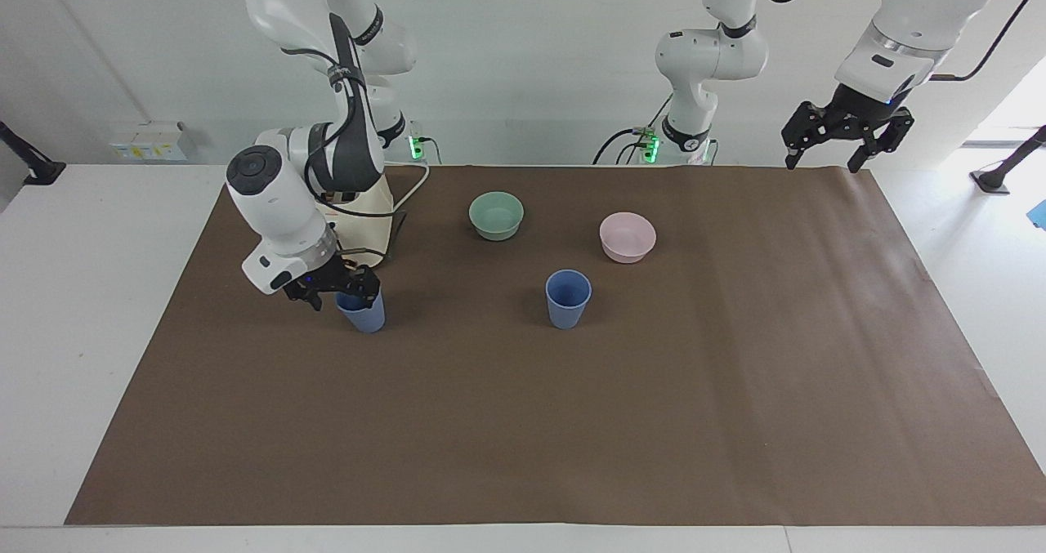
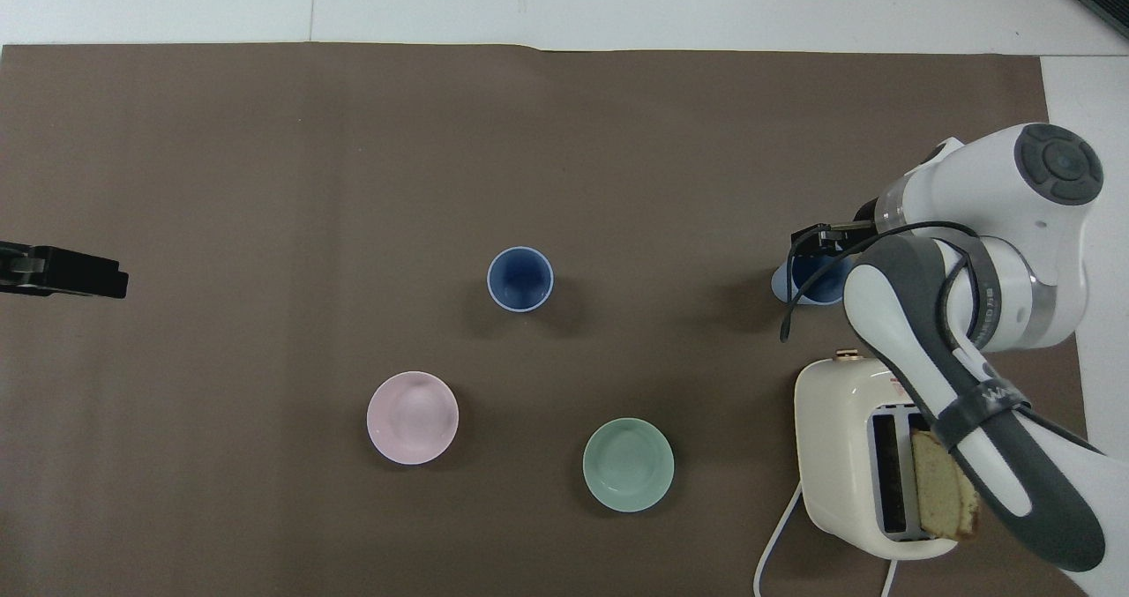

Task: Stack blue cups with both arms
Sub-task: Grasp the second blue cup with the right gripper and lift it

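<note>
Two blue cups stand upright on the brown mat. One [image 1: 568, 298] is mid-table [image 2: 520, 279], a little farther from the robots than the pink bowl. The other [image 1: 364, 314] [image 2: 804, 283] stands just farther from the robots than the toaster. My right gripper [image 1: 341, 289] is down at this cup's rim, and the arm partly covers the cup from above [image 2: 822, 241]. My left gripper [image 1: 821, 157] is open and empty. It waits high over the mat's edge at the left arm's end [image 2: 106, 278].
A cream toaster [image 1: 364, 202] with a slice of bread [image 2: 944, 496] in a slot stands at the right arm's end, its cord trailing. A green bowl [image 1: 496, 215] and a pink bowl [image 1: 627, 236] sit nearer to the robots than the mid-table cup.
</note>
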Tool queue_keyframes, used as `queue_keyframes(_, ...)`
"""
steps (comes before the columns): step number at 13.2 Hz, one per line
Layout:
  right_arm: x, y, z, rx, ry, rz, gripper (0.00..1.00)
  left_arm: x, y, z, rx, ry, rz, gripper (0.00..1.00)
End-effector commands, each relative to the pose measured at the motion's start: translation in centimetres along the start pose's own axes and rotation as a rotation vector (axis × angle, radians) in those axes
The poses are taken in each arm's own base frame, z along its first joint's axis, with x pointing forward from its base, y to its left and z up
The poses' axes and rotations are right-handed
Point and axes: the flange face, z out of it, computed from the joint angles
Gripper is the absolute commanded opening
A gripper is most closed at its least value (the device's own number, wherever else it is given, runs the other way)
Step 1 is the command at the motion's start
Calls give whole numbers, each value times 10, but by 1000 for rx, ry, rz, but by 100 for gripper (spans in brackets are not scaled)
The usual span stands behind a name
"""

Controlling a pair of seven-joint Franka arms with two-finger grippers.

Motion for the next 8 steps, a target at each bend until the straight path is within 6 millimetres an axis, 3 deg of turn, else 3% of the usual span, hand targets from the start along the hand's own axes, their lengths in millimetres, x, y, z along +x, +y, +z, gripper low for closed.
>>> queue_keyframes(1,-8,4,-9,3,2,1,100,-3,-5,-1,12,0,0,100)
queue_keyframes(8,-25,6,-5,-6,-53,-2,100,-3,1,1,13,0,4,100)
